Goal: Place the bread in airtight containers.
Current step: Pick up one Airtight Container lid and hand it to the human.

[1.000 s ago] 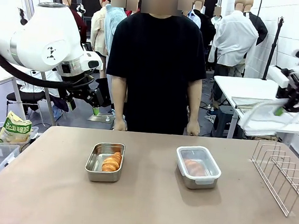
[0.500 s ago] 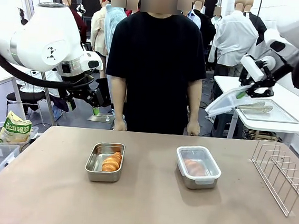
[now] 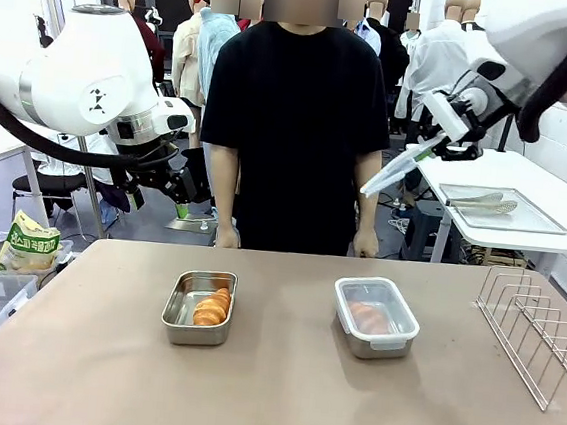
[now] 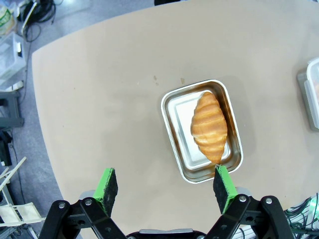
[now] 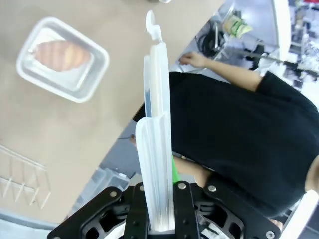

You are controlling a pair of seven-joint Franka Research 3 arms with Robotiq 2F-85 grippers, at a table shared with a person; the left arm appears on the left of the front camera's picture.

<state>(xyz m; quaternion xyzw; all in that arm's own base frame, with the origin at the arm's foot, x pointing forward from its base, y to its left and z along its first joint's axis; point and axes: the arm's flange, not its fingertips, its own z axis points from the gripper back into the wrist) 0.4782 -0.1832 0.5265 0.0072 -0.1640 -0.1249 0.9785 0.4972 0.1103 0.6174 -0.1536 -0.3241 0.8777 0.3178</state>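
Observation:
An open steel container (image 3: pixel 179 315) (image 4: pixel 174 111) on the table's left-middle holds one golden bread roll (image 3: pixel 212 307) (image 4: pixel 209 125). To its right stands a second container (image 3: pixel 375 319) (image 5: pixel 94 74) with a clear lid on and bread (image 3: pixel 366 317) (image 5: pixel 60 54) inside. My left gripper (image 3: pixel 179 200) (image 4: pixel 164 185) hangs open, high over the open container, with nothing between its fingers. Raised at the upper right, my right gripper (image 3: pixel 447 138) (image 5: pixel 160 199) is shut on a clear white-rimmed lid (image 3: pixel 396 170) (image 5: pixel 156 124), seen edge-on in the right wrist view.
A person in a black shirt (image 3: pixel 297 123) stands at the far edge, hands (image 3: pixel 227 235) resting near the table. A wire rack (image 3: pixel 538 333) stands at the right. A snack bag (image 3: pixel 27 243) lies off the left edge. A flat tray with tongs (image 3: pixel 505 209) sits on a back table.
My right arm has swung leftward and upward from the far right, carrying the clear lid. The left arm, both containers and the bread have stayed still.

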